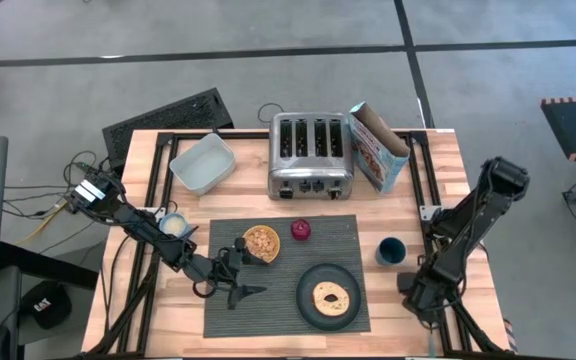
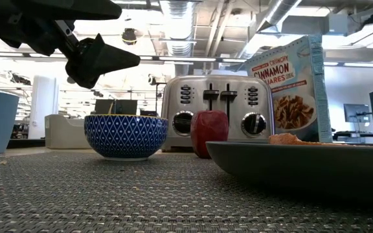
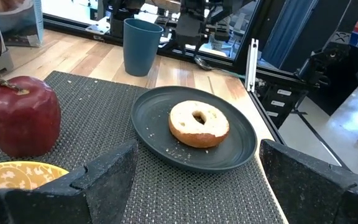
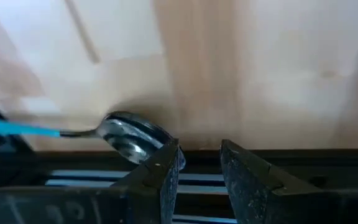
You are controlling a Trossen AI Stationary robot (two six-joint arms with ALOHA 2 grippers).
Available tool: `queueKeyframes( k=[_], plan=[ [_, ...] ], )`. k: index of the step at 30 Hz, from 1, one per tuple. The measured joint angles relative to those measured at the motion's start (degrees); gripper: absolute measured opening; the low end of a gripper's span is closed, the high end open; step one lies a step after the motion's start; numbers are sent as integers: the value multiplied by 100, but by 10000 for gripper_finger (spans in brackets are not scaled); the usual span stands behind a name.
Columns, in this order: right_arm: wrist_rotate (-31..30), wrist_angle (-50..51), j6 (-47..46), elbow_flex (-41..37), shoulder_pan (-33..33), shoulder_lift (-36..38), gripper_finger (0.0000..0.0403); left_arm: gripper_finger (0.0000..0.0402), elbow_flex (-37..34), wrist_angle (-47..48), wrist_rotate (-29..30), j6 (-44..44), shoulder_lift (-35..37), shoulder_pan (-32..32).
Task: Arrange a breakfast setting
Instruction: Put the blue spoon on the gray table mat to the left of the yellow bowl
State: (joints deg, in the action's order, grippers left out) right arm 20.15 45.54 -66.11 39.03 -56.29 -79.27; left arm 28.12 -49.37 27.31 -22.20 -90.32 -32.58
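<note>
The dark grey ribbed placemat point(image 1: 286, 272) lay on the near middle of the table point(image 1: 438, 170); on it stood the small bowl point(image 1: 261, 243), yellow inside and blue-patterned outside, with the red fruit point(image 1: 300, 231) just right of it and the dark plate point(image 1: 329, 295) nearer, carrying the bagel point(image 1: 329, 295); the dark blue cup point(image 1: 390, 250) stood off the mat to the right; the left gripper point(image 1: 236, 278) hovered over the mat's left part beside the bowl, fingers spread wide and holding nothing; the right gripper point(image 4: 199, 163) sat low at the table's near right edge, fingers narrow, empty, beside the blue-handled spoon point(image 4: 114, 132); the toaster point(image 1: 311, 155) stood far behind.
</note>
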Motion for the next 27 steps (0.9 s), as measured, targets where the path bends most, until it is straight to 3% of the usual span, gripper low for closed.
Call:
queueKeyframes(
  k=[4,10,20,27],
  plan=[
    [392,-103,48,2,0,-181,147,322,0,18,0,1,0,0],
    [404,-35,44,2,17,-121,147,322,0,17,0,31,0,0],
    [510,-293,-830,9,-92,400,147,322,0,16,0,32,0,0],
    [341,-485,-829,13,-367,-99,147,322,0,32,0,48,0,0]
  ],
)
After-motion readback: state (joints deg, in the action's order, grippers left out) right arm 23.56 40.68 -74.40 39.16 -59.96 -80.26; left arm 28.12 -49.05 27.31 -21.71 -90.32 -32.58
